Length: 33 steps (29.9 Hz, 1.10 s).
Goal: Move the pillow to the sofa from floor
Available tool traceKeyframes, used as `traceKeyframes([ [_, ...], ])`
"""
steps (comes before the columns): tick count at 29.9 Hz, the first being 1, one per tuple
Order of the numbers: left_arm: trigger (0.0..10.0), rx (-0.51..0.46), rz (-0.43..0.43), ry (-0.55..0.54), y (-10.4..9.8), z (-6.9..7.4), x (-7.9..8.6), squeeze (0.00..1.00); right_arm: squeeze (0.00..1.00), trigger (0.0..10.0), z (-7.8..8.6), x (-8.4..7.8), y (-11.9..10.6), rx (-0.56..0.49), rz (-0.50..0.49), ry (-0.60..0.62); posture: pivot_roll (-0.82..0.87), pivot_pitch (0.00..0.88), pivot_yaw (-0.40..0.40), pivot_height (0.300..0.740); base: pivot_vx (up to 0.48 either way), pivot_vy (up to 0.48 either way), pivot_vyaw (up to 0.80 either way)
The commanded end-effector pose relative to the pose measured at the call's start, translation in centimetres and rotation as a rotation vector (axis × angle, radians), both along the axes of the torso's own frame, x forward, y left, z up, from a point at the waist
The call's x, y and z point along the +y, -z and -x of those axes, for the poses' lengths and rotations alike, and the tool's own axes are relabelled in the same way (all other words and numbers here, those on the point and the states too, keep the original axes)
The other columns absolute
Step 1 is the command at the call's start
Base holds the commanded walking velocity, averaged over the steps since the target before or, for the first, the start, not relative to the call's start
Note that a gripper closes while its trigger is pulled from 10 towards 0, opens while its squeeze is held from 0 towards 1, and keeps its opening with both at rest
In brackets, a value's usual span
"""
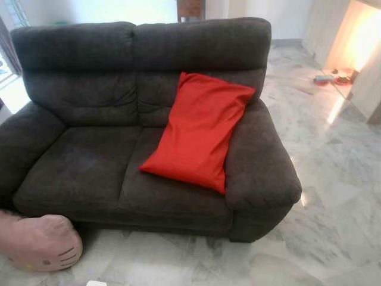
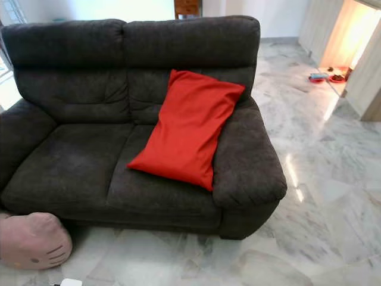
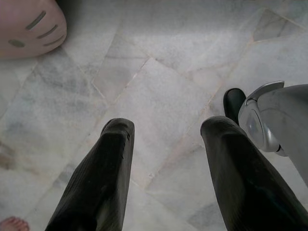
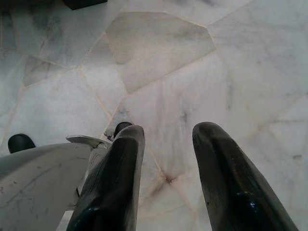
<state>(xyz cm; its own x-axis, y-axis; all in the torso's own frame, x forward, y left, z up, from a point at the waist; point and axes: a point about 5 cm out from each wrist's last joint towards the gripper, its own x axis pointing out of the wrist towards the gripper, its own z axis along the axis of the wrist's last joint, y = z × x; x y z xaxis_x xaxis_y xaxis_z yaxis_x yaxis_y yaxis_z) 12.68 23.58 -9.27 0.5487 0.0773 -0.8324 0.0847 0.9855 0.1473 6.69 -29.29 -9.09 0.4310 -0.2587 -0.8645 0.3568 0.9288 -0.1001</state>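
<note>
Marble floor (image 1: 333, 196): pale grey-veined slabs, glossy, running in front of and to the right of the seating.
Sofa (image 1: 89, 161): dark charcoal fabric two-seater, facing the robot; both seat cushions visible.
Red pillow (image 1: 199, 131): lies on the right-hand seat cushion, leaning against the backrest and the right armrest, tilted; it rests wholly on the sofa, not on the floor.
Pink cushion (image 1: 41, 243): round, with a cartoon cat face; sits on the floor touching the sofa's front left corner, and also appears at the edge of the left wrist view.
Left end effector (image 3: 166, 168): hangs low over bare marble, fingers spread apart, nothing between them.
Right end effector (image 4: 166, 173): likewise pointed at the floor, fingers parted, holding nothing.
Small items: a few coloured objects on the floor by the lit doorway (image 1: 339, 77), too small to identify; a bare toe at the corner of the left wrist view.
Task status: not complete for the pink cushion, which is still on the floor. The pick-up is not yet begun.
</note>
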Motion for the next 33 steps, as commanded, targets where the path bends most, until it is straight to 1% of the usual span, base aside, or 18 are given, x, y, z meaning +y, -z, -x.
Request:
traceKeyframes([
  [1,10.0,-0.006,-0.006,-0.006,-0.17,0.1,0.68,0.0,0.0,10.0,-0.15,0.19,0.01,-0.016,-0.004,0.003,-0.05,0.0,0.055,0.74,0.0,0.364,0.0],
  [11,10.0,-0.001,-0.006,-0.009,-0.16,0.32,0.85,0.0,0.0,10.0,-0.1,0.21,0.0,-0.022,-0.007,0.001,-0.05,0.0,0.059,0.74,0.0,0.37,0.0],
  [33,10.0,-0.013,0.005,-0.038,-0.23,-0.08,0.73,0.0,0.0,10.0,-0.59,0.06,-0.16,-0.037,-0.008,-0.005,-0.05,0.03,0.048,0.74,0.0,0.366,0.0],
])
